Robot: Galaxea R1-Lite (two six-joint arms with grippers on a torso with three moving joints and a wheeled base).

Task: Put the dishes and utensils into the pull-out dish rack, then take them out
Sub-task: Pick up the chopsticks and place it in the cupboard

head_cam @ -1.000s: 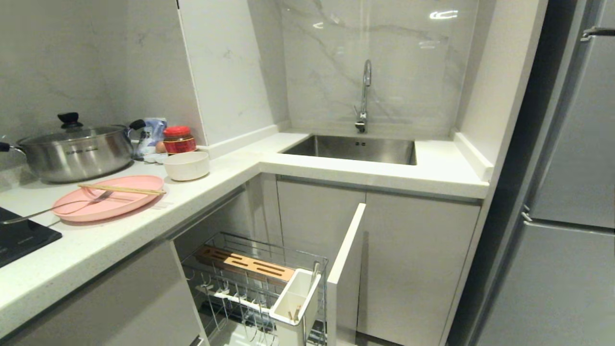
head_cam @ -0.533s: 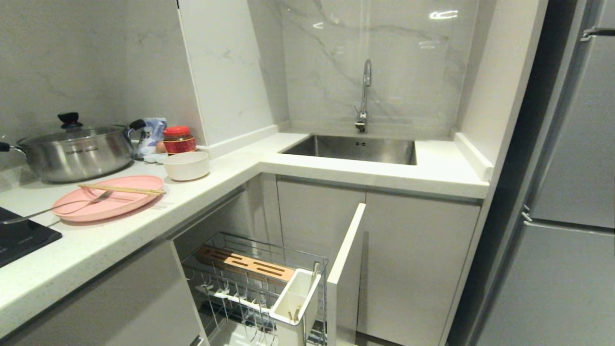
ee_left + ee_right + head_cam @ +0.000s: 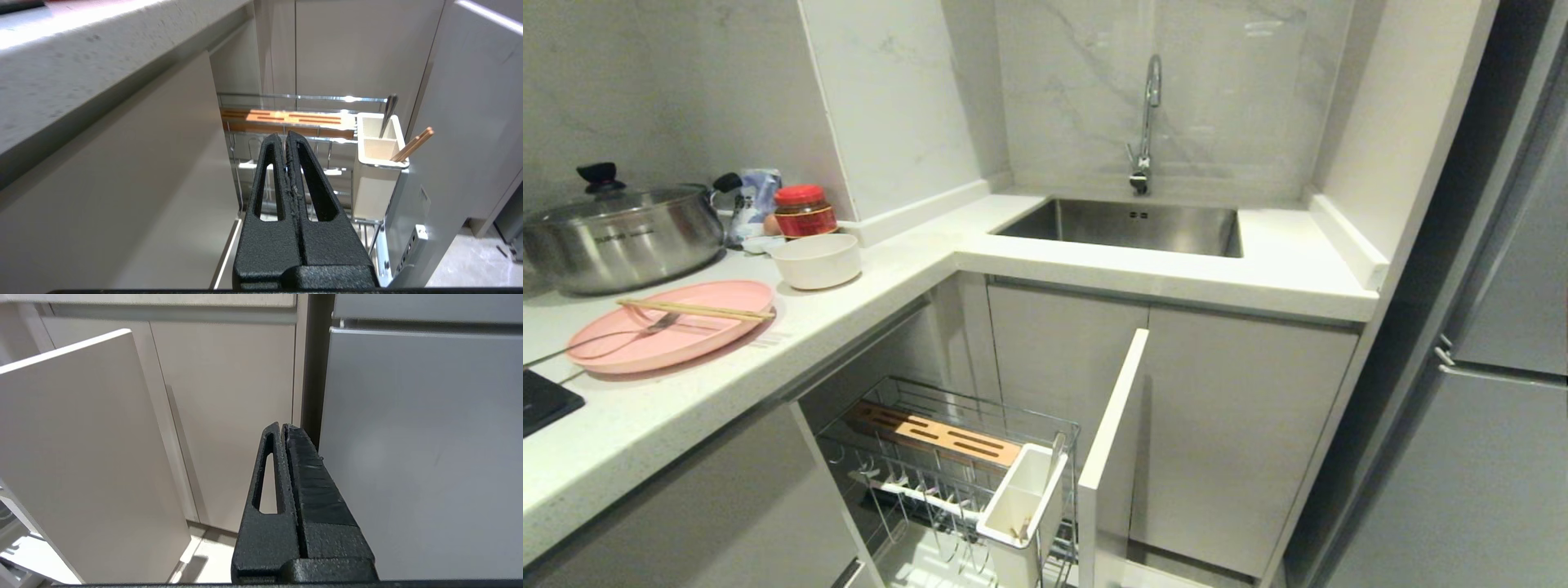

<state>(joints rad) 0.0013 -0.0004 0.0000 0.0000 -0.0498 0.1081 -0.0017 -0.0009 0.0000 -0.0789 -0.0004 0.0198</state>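
Head view: neither arm shows, both parked low. Left gripper point(image 3: 288, 141) has its jaws pressed together, holding nothing, hanging below the counter edge and aimed at the pull-out dish rack point(image 3: 947, 425). Right gripper point(image 3: 284, 430) likewise pinched closed & empty, facing the cabinet doors beside the fridge point(image 3: 1494, 327).

Rack is pulled out w/ its white front panel point(image 3: 1115, 441) standing open. Wooden slotted strip point(image 3: 931, 433) sits along the back, white utensil cup point(image 3: 1025, 502) at the front corner by the panel. In the left wrist view the cup point(image 3: 378, 163) already has a metal handle and a wooden pair of sticks poking out, so it isn't empty.

Still on the counter point(image 3: 686, 408): pink plate point(image 3: 670, 335), w/ chopsticks point(image 3: 694, 310) laid across it and fork point(image 3: 613, 339) resting on it, handle running off twd the cooktop. Off-white bowl point(image 3: 815, 260) just behind the plate, near the red-lidded jar point(image 3: 805, 211) & steel pot point(image 3: 621, 237).

Judgement: loading not begun; step in hand is getting into reach. To do it well:
- raise the left arm above the counter lip before reaching, else it clips the edge
- open fingers before approach
- take chopsticks & fork off first; lifting the plate w/ them aboard risks them sliding off
- grip chopsticks mid-length as a pair so they don't scissor
- plate is flat & thin: pinch the rim nearest the counter edge, then stand it in the wire slots
- watch the open panel when lowering
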